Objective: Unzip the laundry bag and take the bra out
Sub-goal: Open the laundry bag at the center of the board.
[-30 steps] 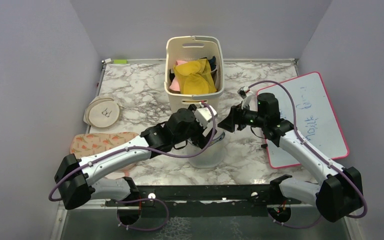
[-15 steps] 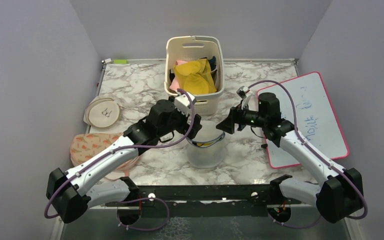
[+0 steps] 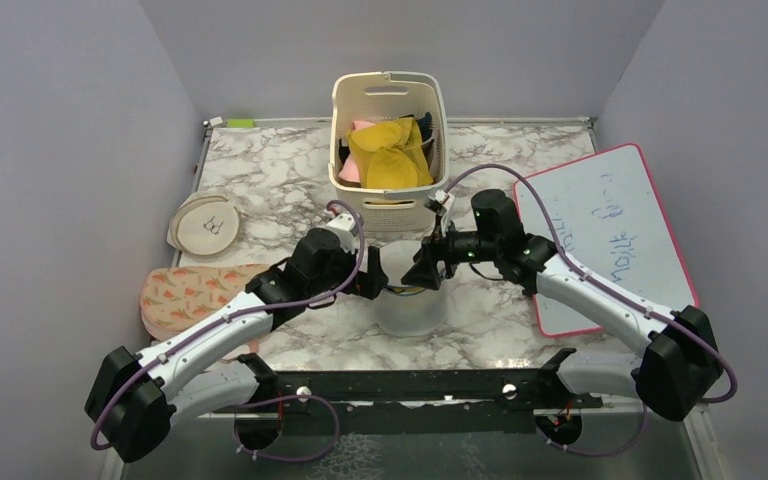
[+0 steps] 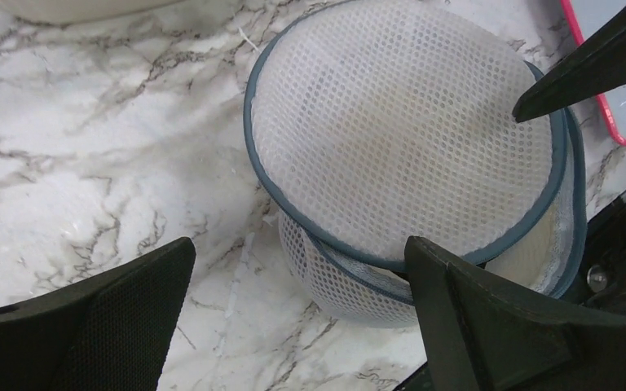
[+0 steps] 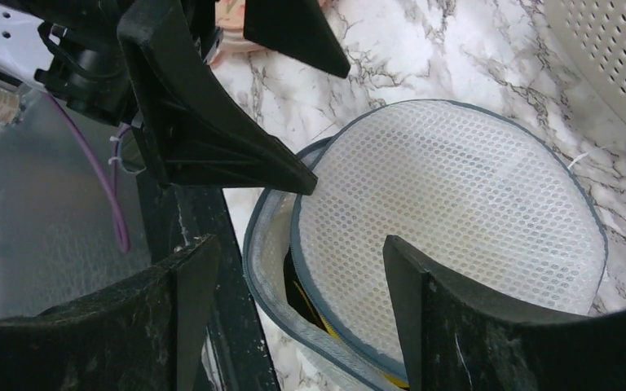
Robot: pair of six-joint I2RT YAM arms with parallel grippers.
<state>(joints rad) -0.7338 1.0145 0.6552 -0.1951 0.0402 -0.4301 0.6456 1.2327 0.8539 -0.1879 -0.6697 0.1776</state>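
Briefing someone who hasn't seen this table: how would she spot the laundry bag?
Start at the cream slotted basket at the back of the marble table; directly in front of it stands the laundry bag. It is a white mesh drum with dark trim, unlike the flat beige pouch at the left.

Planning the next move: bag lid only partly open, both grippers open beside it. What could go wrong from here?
1. Both the left gripper and right gripper are open, so nothing pins the laundry bag; tugging its lid may drag or tip it.
2. Their fingertips stand close together over the bag: a collision is possible.
3. The lid gap is narrow; fingers could snag mesh.
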